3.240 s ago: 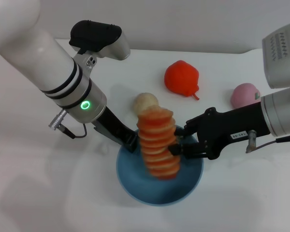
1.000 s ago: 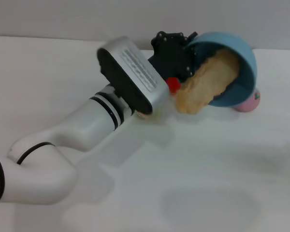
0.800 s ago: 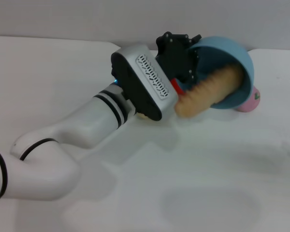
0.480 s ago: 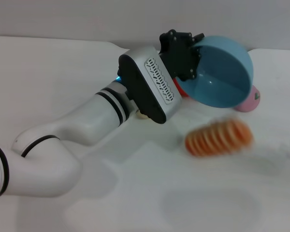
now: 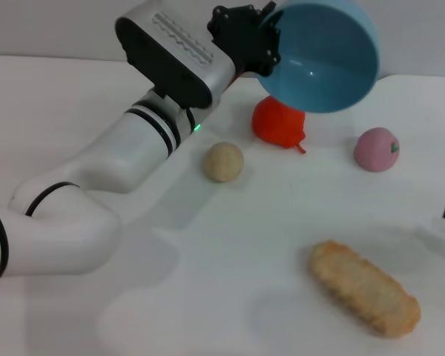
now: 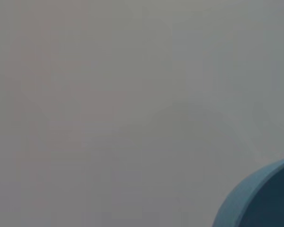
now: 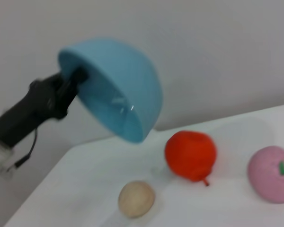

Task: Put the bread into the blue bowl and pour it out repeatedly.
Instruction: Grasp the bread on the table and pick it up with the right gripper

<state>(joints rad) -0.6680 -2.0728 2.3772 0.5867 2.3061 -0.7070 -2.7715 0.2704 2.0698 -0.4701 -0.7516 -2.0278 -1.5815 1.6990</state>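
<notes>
Clearly the pouring half of a cycle is finished: the blue bowl (image 5: 322, 55) is held high above the table (image 5: 74, 96) by the left gripper (image 5: 245, 33), tipped well over so that its opening faces forward and down, and nothing is inside it. The gripper's jaws pinch the bowl's rim at the side nearest the arm, which the right wrist view shows as a dark clamp biting the edge of the bowl (image 7: 116, 87). The bread (image 5: 363, 288) lies flat on the table near the front right, with its plain tan bumpy side up, well apart from the bowl and from every other object. A small beige ball (image 5: 223, 162), a red fruit (image 5: 279, 122) and a pink fruit (image 5: 377, 149) sit farther back, the red one roughly under the raised bowl. The right gripper does not show in any view, so whether its jaws are spread or closed cannot be told; only a dark scrap at the right edge of the head view hints at that arm. By the look of things, the next move calls for the bowl to be brought down and set upright on the table, and for the right arm to reach the loaf, probably grasping it across its narrow width, and carry it over the bowl.
</notes>
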